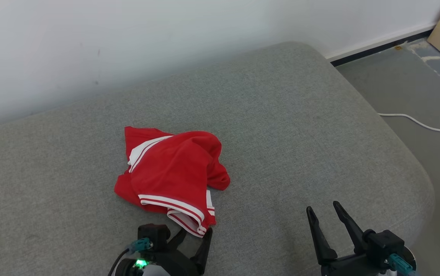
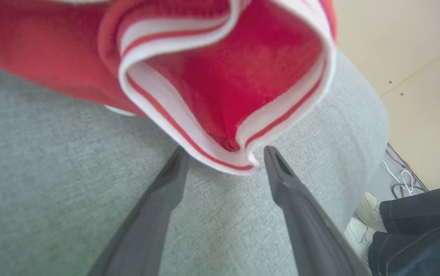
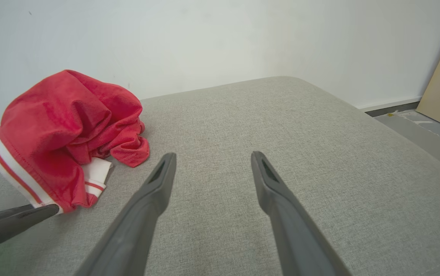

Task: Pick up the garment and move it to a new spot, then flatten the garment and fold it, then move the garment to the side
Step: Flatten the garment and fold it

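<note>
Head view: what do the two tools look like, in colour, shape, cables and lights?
Both the left tool and right tool have two long, dark, tapering fingers on a black body, each with a teal plug. The left one also shows a black cable and a green light. Close up, the fingers look grey, with a recess near each tip.

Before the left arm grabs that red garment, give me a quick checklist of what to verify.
1. Jaws of the left gripper open: ok.
2. The striped hem of the garment between the left fingertips: ok, just at the tips.
3. The right gripper open and apart from the garment: ok.
4. Bare cushion for a new spot: ok, on the right side.
5. Only one layer of cloth in the bite: cannot tell.
6. A person's shoes on the floor, off the cushion: ok.
</note>
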